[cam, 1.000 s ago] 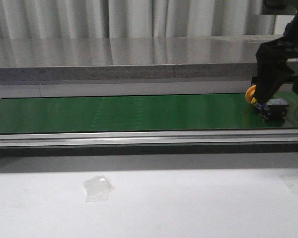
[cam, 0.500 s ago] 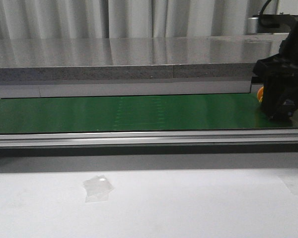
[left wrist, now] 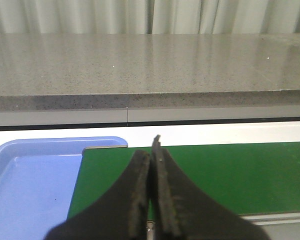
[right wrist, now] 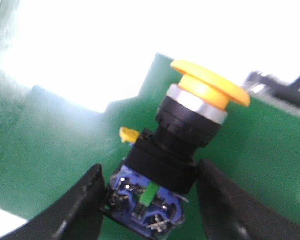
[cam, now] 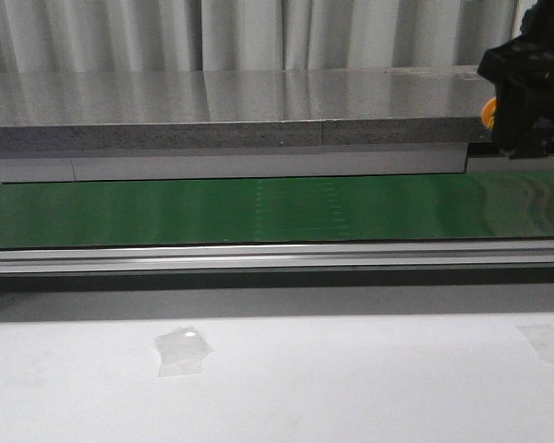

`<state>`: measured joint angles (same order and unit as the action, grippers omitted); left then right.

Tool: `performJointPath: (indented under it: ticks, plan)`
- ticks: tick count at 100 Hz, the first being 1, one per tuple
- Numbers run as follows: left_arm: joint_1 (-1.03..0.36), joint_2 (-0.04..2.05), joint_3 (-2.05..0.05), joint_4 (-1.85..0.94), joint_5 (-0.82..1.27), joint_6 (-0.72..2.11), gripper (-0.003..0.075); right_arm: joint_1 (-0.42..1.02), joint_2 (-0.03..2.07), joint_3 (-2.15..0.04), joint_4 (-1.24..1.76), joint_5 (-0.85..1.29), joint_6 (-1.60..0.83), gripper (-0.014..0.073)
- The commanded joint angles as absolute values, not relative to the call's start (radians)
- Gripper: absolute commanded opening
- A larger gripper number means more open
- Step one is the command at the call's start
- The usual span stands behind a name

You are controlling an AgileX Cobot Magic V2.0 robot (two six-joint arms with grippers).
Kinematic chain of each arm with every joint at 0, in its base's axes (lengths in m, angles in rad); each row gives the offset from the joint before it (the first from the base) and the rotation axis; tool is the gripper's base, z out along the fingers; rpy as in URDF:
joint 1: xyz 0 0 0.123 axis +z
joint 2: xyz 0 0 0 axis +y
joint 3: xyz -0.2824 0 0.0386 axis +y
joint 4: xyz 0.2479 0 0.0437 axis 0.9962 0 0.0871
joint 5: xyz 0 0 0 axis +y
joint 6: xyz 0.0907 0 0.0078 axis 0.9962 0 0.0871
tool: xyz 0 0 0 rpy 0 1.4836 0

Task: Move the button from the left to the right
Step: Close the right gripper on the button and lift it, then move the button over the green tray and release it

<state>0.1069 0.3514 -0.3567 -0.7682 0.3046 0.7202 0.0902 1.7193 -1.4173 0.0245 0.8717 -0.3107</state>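
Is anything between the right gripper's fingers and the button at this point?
Nothing visible. The right gripper is closed on the button, its fingers pressing the black body's sides, and it is held above the green belt.

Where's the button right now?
The button is in the right hand, lifted above the green belt's far right end in the front view.

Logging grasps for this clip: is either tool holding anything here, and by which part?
The right tool holds the button, clamped on its lower black-and-blue body, yellow cap free. The left tool is shut on nothing.
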Motion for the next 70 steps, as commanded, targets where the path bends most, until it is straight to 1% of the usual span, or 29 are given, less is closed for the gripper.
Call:
performJointPath:
  ticks: [1,10,24,57,70]
  plan:
    - [0.102,0.357,-0.386,-0.795,0.248,0.719,-0.0020,0.080,1.678,-1.492,-0.037,0.847,-0.324,0.0288]
    - [0.102,0.357,-0.386,-0.795,0.248,0.719,-0.0020,0.059,1.678,-1.532,-0.067,0.839,-0.324,0.0288]
    - [0.102,0.357,-0.386,-0.795,0.248,0.719,-0.0020,-0.012,1.678,-1.552,-0.067,0.843,-0.325,0.0288]
    - [0.102,0.357,-0.386,-0.795,0.248,0.719,-0.0020,-0.249,1.713,-1.552,-0.063,0.850,-0.366,0.0288]
    - [0.102,0.357,-0.386,-0.795,0.248,0.719,-0.0020,-0.320,1.741,-1.552,-0.048,0.834,-0.373,0.0288]
